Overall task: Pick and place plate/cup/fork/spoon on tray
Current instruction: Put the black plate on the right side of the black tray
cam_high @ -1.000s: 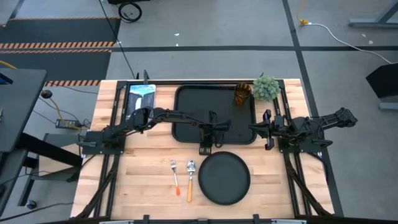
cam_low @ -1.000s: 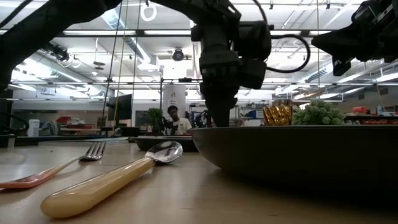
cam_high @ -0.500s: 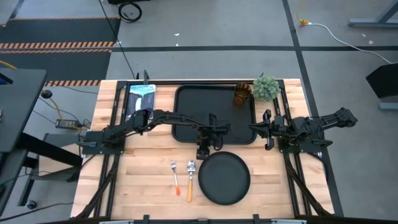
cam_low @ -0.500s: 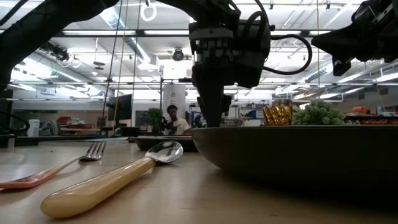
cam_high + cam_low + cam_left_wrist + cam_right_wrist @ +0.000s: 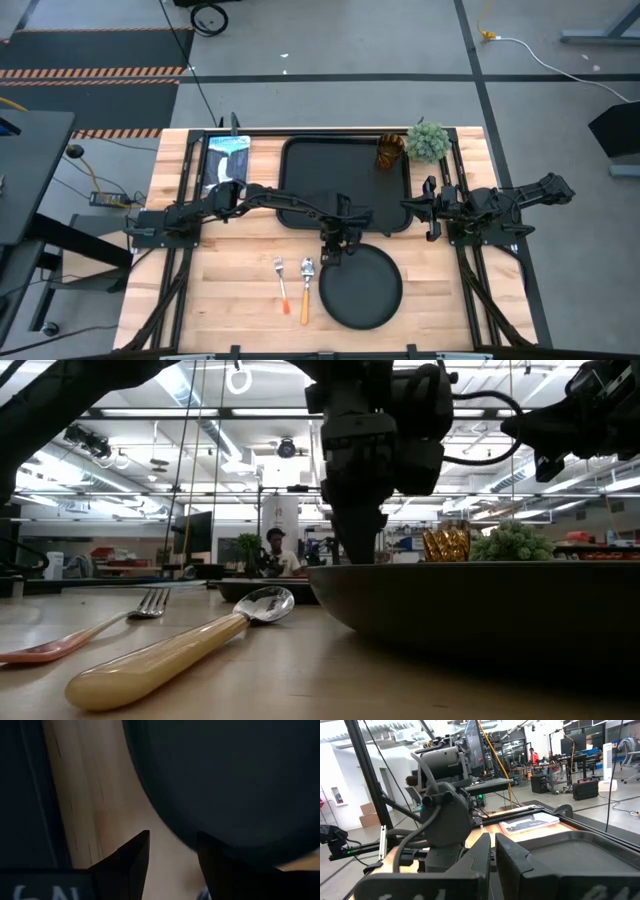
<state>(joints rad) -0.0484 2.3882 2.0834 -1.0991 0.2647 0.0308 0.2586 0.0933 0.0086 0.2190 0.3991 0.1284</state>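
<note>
The round black plate [image 5: 362, 290] lies flat on the wood near the front edge, and also shows in the low view [image 5: 480, 610]. My left gripper [image 5: 334, 252] is open and points down at the plate's far-left rim [image 5: 159, 820], one finger over the wood and one over the plate. The fork [image 5: 282, 281] and the spoon [image 5: 306, 288] lie side by side left of the plate. The amber cup [image 5: 388, 153] stands in the black tray's [image 5: 300, 200] far right corner. My right gripper [image 5: 412, 208] is shut and empty, beside the tray's right edge. My left gripper [image 5: 172, 852] stands astride the plate's far-left rim from above. I cannot tell whether its fingers touch the rim.
A fuzzy green plant ball [image 5: 427, 142] stands right of the cup at the far right. A booklet [image 5: 226, 160] lies left of the tray. A person [image 5: 280, 552] shows in the room beyond the table. Bare wood lies left of the fork.
My left gripper has gone toward the table's near edge and down, from the tray's near edge to the plate's far-left rim. The plate, fork and spoon have not moved.
</note>
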